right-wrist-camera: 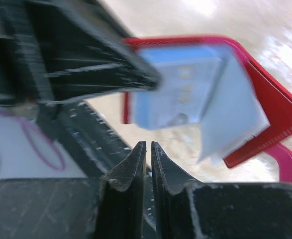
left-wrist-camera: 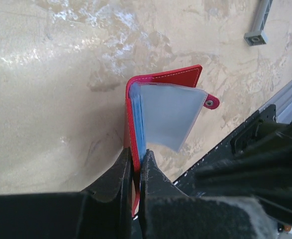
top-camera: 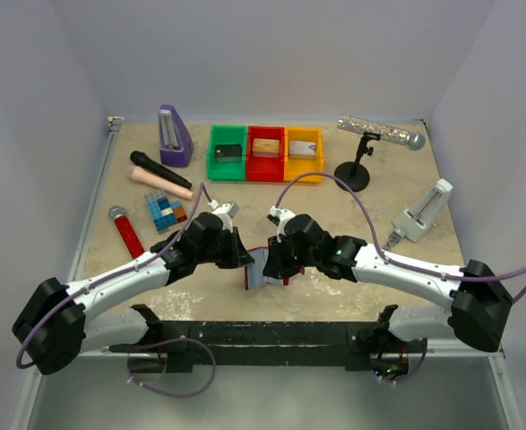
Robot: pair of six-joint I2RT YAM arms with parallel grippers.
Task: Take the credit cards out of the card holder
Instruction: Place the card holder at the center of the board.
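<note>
The card holder [top-camera: 254, 268] stands on edge, open, between the two grippers near the table's front. Its dark red cover [left-wrist-camera: 161, 78] and pale blue-grey sleeves [left-wrist-camera: 170, 117] fan out in the left wrist view. My left gripper [left-wrist-camera: 138, 158] is shut on the cover's lower edge together with the blue sleeve edges. In the right wrist view the card holder [right-wrist-camera: 280, 117] is blurred, with a pale sleeve [right-wrist-camera: 178, 94] hanging just above my right gripper [right-wrist-camera: 148, 145]. Its jaws are almost together, nothing between them. The credit cards are hidden in the sleeves.
Green [top-camera: 227, 166], red [top-camera: 264, 166] and yellow [top-camera: 304, 167] trays line the back, beside a purple metronome [top-camera: 175, 136]. Two microphones [top-camera: 159, 172] and a blue-and-brown tiled block [top-camera: 166, 211] lie left. A microphone stand [top-camera: 359, 163] and white device [top-camera: 424, 213] sit right.
</note>
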